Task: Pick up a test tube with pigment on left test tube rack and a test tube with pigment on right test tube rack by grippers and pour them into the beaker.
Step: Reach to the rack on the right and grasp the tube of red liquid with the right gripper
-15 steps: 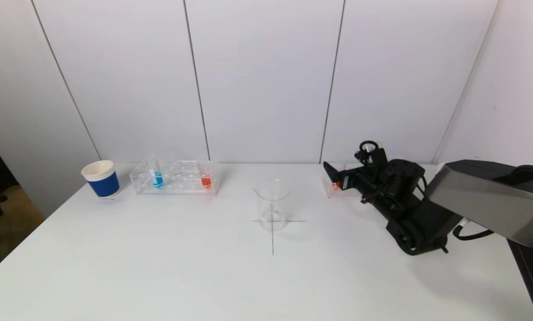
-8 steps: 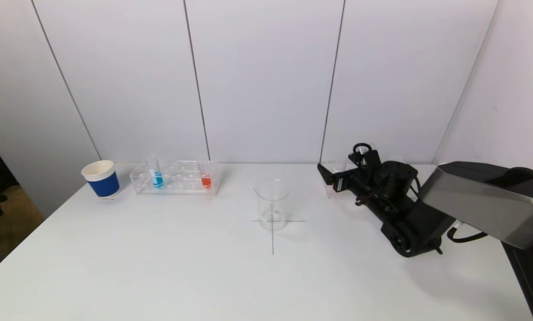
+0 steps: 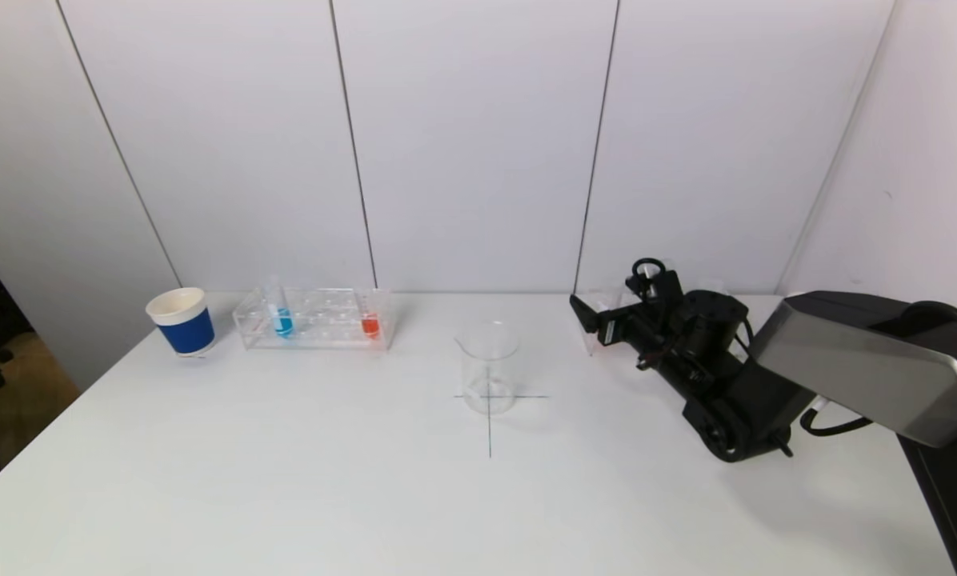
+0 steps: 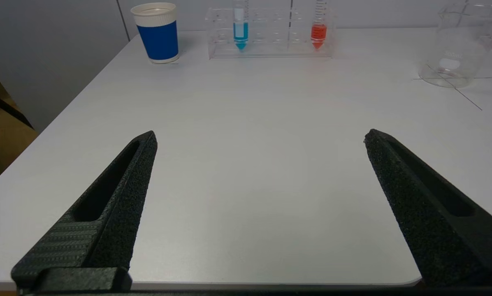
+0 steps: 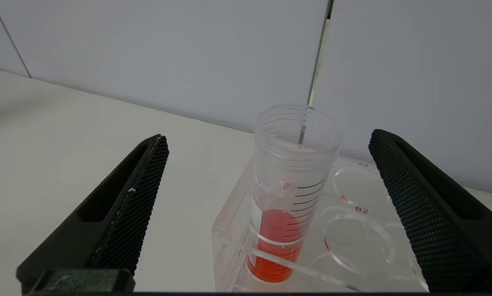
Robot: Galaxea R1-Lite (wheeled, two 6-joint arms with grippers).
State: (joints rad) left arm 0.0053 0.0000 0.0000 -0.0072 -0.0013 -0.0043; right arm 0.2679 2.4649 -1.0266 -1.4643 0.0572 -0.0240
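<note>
On the white table (image 3: 286, 480), the clear glass beaker (image 3: 489, 366) stood empty at the centre cross mark, so no pouring had taken place. The left clear acrylic test tube rack (image 3: 316, 318) held a tube of blue pigment (image 3: 283, 320) and a tube of orange-red pigment (image 3: 370, 323), both seated upright and untouched. A blue-and-white paper cup (image 3: 182, 321) stood just beside that rack. The left gripper (image 4: 258, 139) was released, jaws spread wide, near the table's front edge and well apart from the rack. The right gripper (image 5: 266, 144) was also released and grasped nothing; its jaws stood to either side of the clear graduated tube of red pigment (image 5: 289, 193), which sat in a corner hole of the right clear acrylic rack (image 5: 332, 246). Judged from this, both grasps, both lifts and both pours remained to be done.
</note>
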